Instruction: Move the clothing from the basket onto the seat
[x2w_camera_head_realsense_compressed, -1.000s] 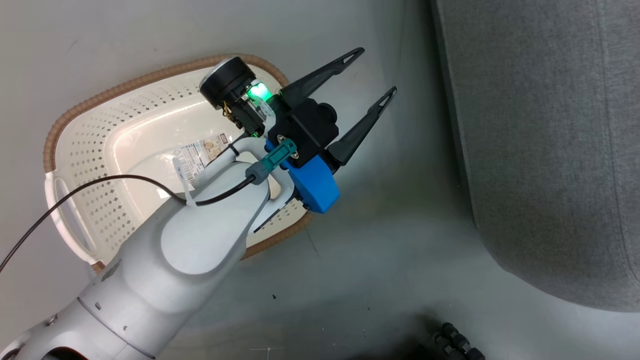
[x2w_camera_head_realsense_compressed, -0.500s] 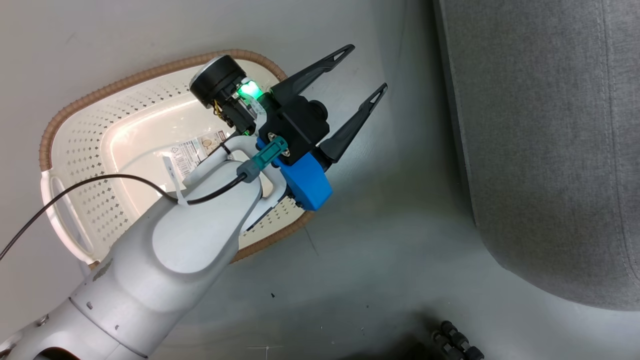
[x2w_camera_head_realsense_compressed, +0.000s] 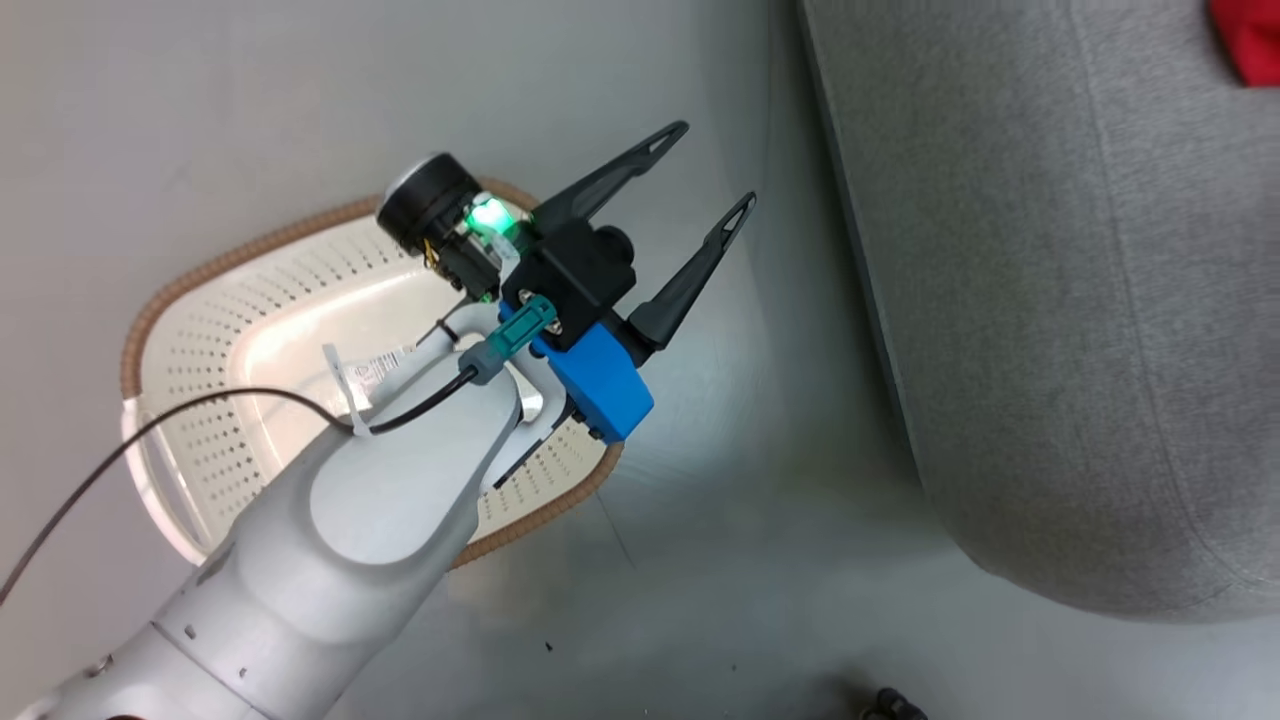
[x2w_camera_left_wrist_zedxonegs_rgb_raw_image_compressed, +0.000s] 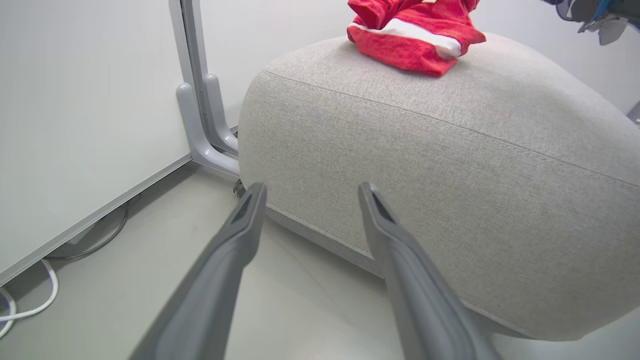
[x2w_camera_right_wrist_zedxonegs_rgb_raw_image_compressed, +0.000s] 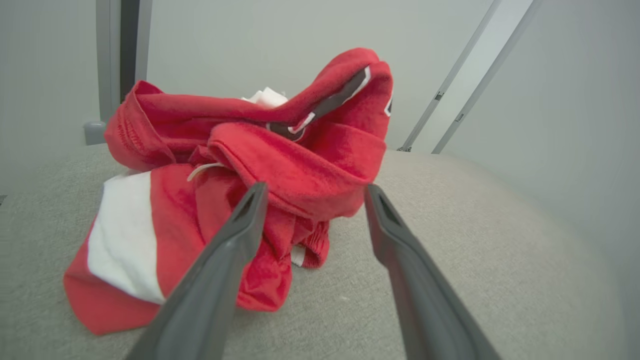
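Red clothing (x2w_camera_right_wrist_zedxonegs_rgb_raw_image_compressed: 300, 170) lies heaped on the grey seat (x2w_camera_head_realsense_compressed: 1000, 300) (only a scrap shows at the head view's top corner). The right gripper (x2w_camera_right_wrist_zedxonegs_rgb_raw_image_compressed: 315, 187) is spread before the heap, pinching nothing. The left gripper (x2w_camera_head_realsense_compressed: 714, 163) is likewise spread, its forearm (x2w_camera_head_realsense_compressed: 400, 500) hiding part of the basket (x2w_camera_head_realsense_compressed: 200, 350).

seat (x2w_camera_left_wrist_zedxonegs_rgb_raw_image_compressed: 450, 150): matt woven cloth | clothing (x2w_camera_right_wrist_zedxonegs_rgb_raw_image_compressed: 300, 170): soft fleecy cloth | basket (x2w_camera_head_realsense_compressed: 200, 340): glossy perforated plastic | floor (x2w_camera_head_realsense_compressed: 750, 560): smooth

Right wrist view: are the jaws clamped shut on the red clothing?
No, the jaws stand wide apart, and the red clothing lies in a loose heap on the grey seat.
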